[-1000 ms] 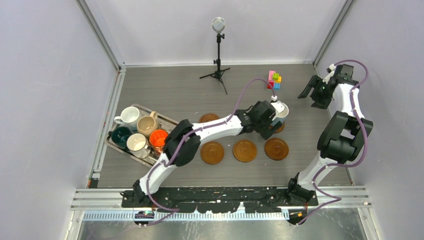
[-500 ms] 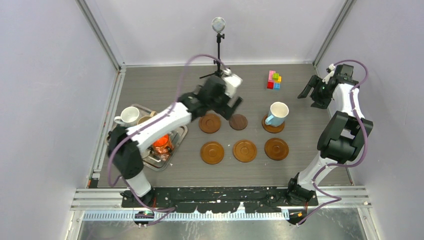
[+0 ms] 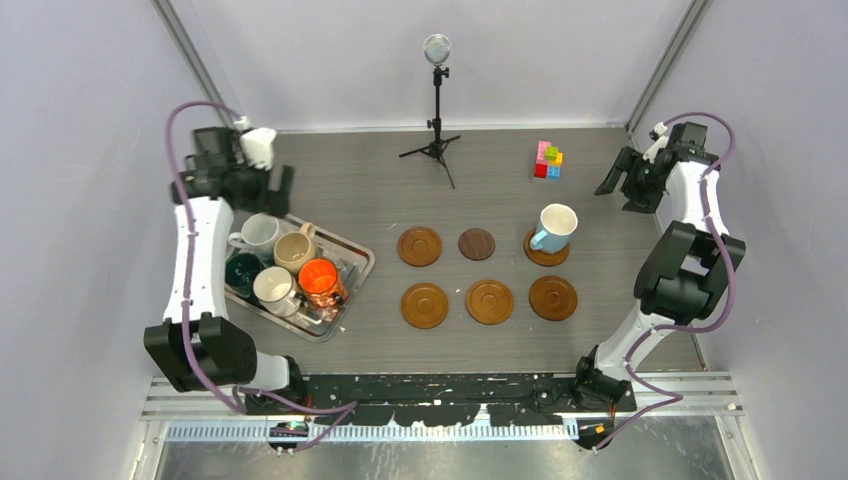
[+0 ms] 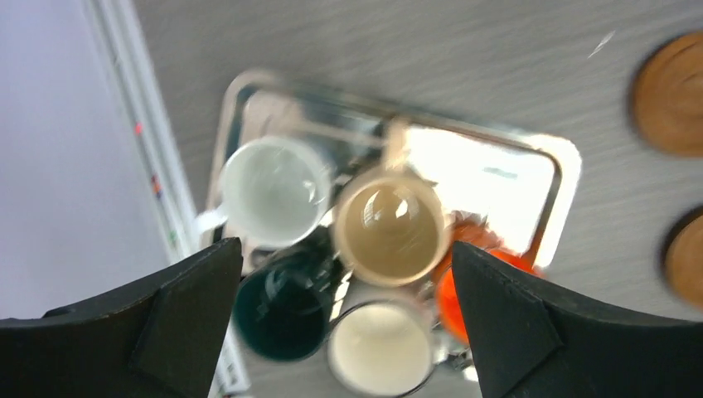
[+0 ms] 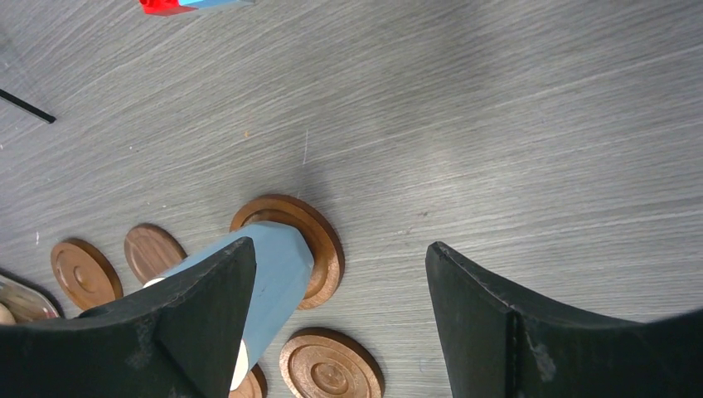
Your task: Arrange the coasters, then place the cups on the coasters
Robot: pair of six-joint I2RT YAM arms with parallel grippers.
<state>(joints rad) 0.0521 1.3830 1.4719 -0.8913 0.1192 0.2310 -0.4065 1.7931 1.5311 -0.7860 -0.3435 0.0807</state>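
Left gripper point(image 4: 346, 249): jaws wide, empty | cups point(image 3: 294, 250) upright on tray point(image 3: 355, 257), at its 5 o'clock seen from above | left arm point(image 3: 190, 250) nearer than right.

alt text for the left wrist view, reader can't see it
A silver tray holds five mugs: white, beige, green, orange and dark-rimmed white, seen from above, slightly blurred. The open jaws frame the lower corners; two coasters show at the right edge.

Even, bright light throughout; the left wrist view is blurred, with glare on the metal tray point(image 4: 497, 170)
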